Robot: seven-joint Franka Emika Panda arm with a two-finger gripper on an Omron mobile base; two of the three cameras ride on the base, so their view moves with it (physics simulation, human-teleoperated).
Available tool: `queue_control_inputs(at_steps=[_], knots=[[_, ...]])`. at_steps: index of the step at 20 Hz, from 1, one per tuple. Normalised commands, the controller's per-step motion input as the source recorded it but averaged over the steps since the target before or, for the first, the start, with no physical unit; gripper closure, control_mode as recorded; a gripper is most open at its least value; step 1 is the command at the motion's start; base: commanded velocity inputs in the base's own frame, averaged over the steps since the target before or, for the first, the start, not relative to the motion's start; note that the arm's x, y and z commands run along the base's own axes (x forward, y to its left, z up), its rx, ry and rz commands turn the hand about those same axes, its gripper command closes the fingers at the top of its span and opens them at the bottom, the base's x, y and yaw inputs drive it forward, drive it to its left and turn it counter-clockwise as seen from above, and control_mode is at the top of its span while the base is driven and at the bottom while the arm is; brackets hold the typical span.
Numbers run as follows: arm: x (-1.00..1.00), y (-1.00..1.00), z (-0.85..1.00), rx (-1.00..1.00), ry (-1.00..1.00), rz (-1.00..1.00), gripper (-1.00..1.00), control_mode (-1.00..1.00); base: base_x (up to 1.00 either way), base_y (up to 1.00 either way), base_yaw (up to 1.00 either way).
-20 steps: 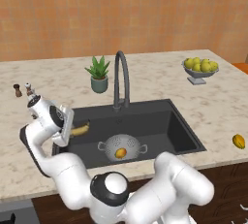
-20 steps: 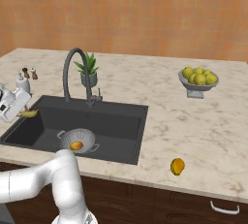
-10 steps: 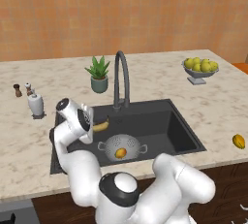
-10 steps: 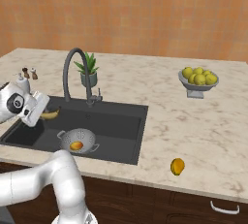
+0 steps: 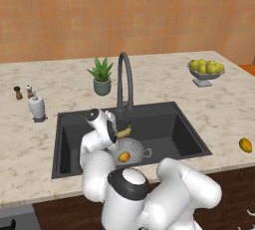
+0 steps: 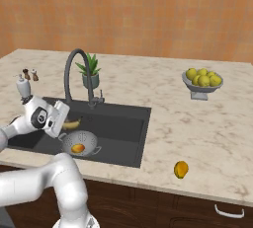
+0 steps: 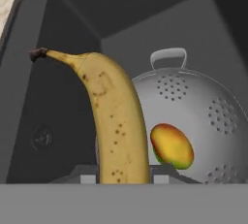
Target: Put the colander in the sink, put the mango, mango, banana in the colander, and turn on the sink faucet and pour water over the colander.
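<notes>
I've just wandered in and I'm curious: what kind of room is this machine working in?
It looks like a kitchen, computer-rendered: a marble-look counter with a dark sink and tall faucet, a colander holding a mango, and a fruit bowl.

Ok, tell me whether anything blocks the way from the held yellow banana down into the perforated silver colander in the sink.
Nothing visible does. The gripper holds the curved yellow banana over the dark grey sink, just above the perforated silver colander. Inside the colander lies one orange-green mango, off to one side, with bare bowl beside it.
</notes>
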Motion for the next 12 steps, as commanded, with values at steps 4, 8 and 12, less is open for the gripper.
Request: queue_control_inputs(at_steps=[4, 8, 12], knots=[[0.09, -0.24, -0.33, 0.02, 0.03, 0.03, 1.0, -1.0, 0.0, 0.0, 0.0], [0.08, -0.14, -0.37, 0.03, 0.1, 0.02, 1.0, -1.0, 0.0, 0.0, 0.0], [0.03, -0.2, -0.24, 0.04, 0.1, 0.01, 1.0, -1.0, 0.0, 0.0, 0.0]])
